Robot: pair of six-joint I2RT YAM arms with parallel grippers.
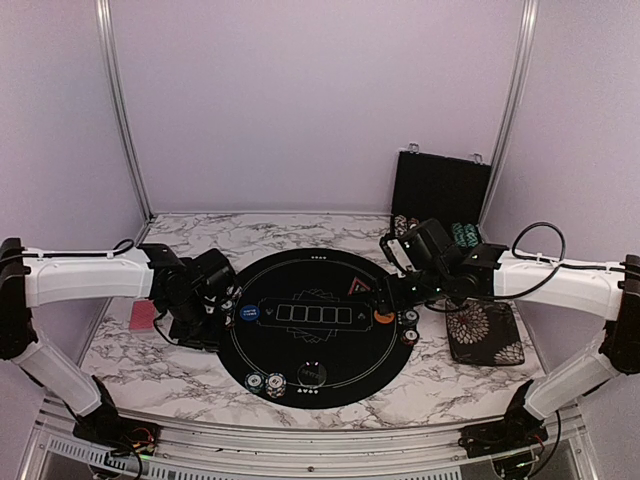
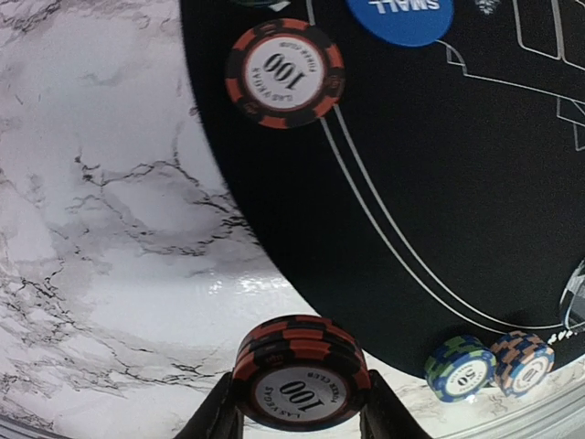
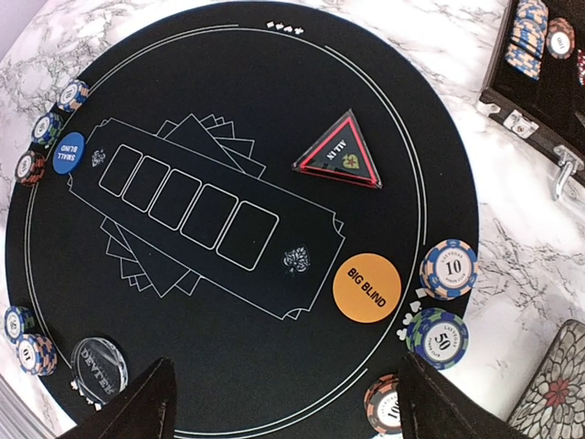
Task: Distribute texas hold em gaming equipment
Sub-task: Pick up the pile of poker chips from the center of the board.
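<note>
Red-black 100 chip stack (image 2: 300, 380), pinched in your left gripper (image 2: 302, 419), your right gripper (image 3: 285, 407) spread wide over the black mat (image 3: 228, 347)

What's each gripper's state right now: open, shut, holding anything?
Left gripper: shut on the stack of red-and-black 100 chips.
Right gripper: open, nothing between its fingers.
</note>
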